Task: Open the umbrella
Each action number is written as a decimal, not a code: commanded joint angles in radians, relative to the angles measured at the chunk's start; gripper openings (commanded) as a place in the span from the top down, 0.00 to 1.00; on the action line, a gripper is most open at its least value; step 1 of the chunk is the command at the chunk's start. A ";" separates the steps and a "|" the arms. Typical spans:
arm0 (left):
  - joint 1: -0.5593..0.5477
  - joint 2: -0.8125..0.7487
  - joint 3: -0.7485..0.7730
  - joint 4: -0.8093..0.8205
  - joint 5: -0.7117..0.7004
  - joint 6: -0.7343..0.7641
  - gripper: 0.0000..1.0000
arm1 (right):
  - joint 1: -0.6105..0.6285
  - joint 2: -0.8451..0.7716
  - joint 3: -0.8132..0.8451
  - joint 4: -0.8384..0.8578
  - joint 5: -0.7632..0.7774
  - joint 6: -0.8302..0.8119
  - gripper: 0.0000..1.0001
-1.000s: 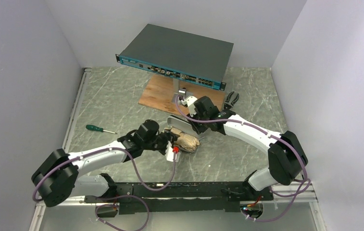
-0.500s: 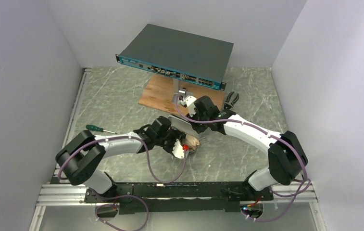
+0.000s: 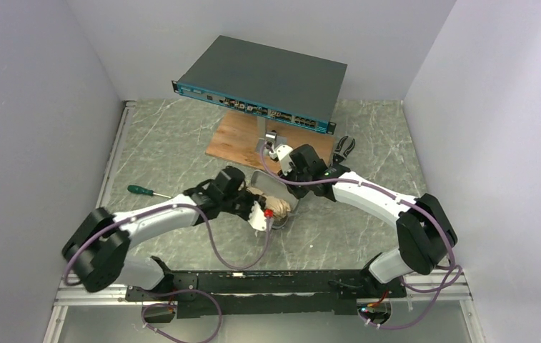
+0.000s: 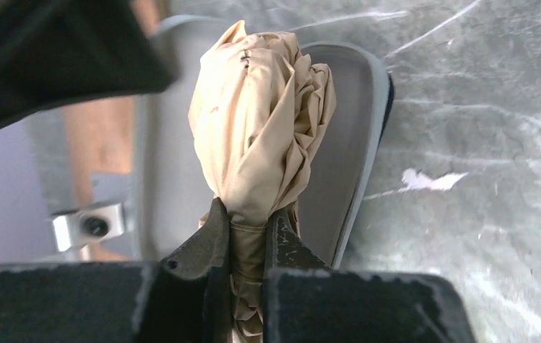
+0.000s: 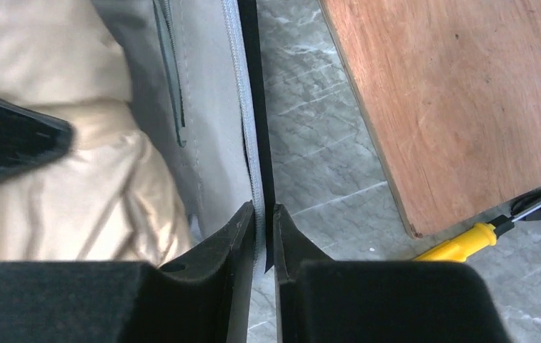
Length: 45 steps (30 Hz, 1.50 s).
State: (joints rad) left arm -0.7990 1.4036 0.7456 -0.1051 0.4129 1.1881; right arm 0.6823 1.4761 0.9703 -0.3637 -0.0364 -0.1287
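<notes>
The umbrella is a folded bundle of wrinkled tan canopy lying in its open capsule case, which has a grey lining and a dark rim. My left gripper is shut on the narrow, gathered middle of the canopy. In the top view the left gripper sits at the left side of the case, with the umbrella showing on both sides of it. My right gripper is shut on the case's zippered rim, and the tan canopy lies to its left. From above, the right gripper is at the case's far right side.
A grey-teal network switch box stands raised on a post over a wooden board. A green screwdriver lies at the left. Dark-handled pliers lie right of the board. A yellow-handled tool lies beside the board.
My left arm reached in over the case, then drew back a little, and its jaws closed on the canopy's middle. The right jaws tightened on the case rim.
</notes>
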 commanded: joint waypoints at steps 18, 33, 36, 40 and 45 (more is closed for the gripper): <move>-0.076 -0.425 0.006 -0.226 0.152 -0.448 1.00 | -0.017 -0.249 0.102 0.033 -0.178 0.127 0.10; -0.264 0.260 0.587 -0.247 -0.257 -1.178 1.00 | -0.126 -0.668 0.126 0.082 0.184 0.160 0.00; -0.264 0.409 0.704 -0.300 -0.336 -1.268 1.00 | -0.126 -0.683 0.153 0.080 0.205 0.159 0.00; -0.259 0.554 0.792 -0.359 -0.473 -1.319 1.00 | -0.135 -0.682 0.178 0.077 0.205 0.147 0.00; -0.161 0.555 0.736 -0.392 -0.540 -1.326 1.00 | -0.136 -0.685 0.177 0.080 0.163 0.104 0.00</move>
State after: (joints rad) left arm -1.0405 1.9987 1.5036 -0.4389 -0.0071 -0.0956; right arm 0.5495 0.8032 1.1152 -0.3008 0.1310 0.0116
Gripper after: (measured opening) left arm 0.210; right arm 0.997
